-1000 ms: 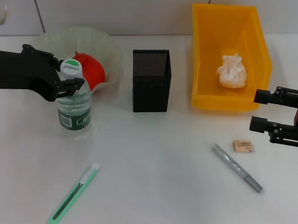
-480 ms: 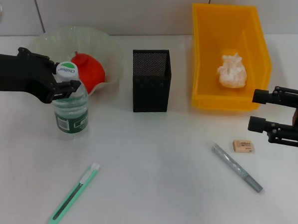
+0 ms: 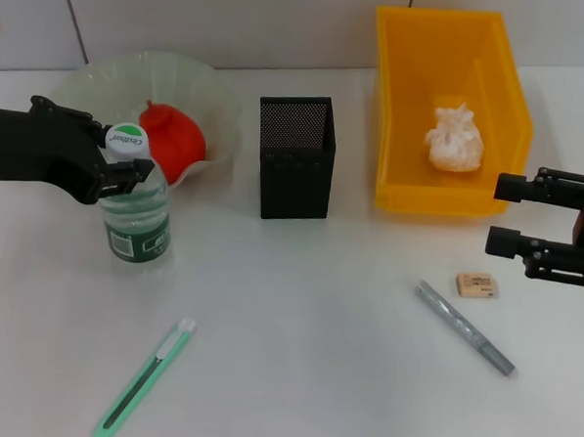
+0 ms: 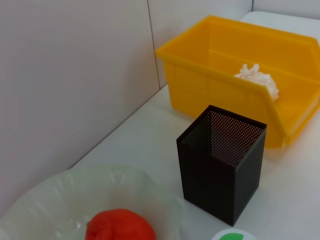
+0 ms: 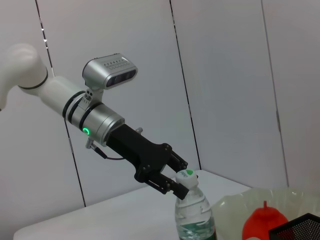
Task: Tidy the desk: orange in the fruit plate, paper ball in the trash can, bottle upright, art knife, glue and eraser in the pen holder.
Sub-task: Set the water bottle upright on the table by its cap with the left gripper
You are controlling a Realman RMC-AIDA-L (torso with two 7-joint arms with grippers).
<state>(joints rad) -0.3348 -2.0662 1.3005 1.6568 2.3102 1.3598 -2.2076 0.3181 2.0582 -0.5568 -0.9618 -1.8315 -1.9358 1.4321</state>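
Note:
The clear bottle (image 3: 135, 215) with its green-and-white cap stands upright on the table in front of the fruit plate (image 3: 220, 97). My left gripper (image 3: 128, 169) is shut on its neck, which the right wrist view also shows, with the left gripper (image 5: 176, 181) on the bottle (image 5: 194, 212). The orange (image 3: 172, 139) lies in the plate. The paper ball (image 3: 454, 139) rests in the yellow trash can (image 3: 397, 87). The green art knife (image 3: 145, 377) lies near the front left. The grey glue stick (image 3: 464, 328) and the eraser (image 3: 477, 284) lie right of centre. My right gripper (image 3: 508, 214) hangs open just above the eraser.
The black mesh pen holder (image 3: 295, 157) stands between the plate and the trash can, and shows close up as the pen holder (image 4: 222, 165) in the left wrist view. A wall runs along the table's back edge.
The left gripper has shifted the bottle slightly left. The right gripper has stayed nearly still.

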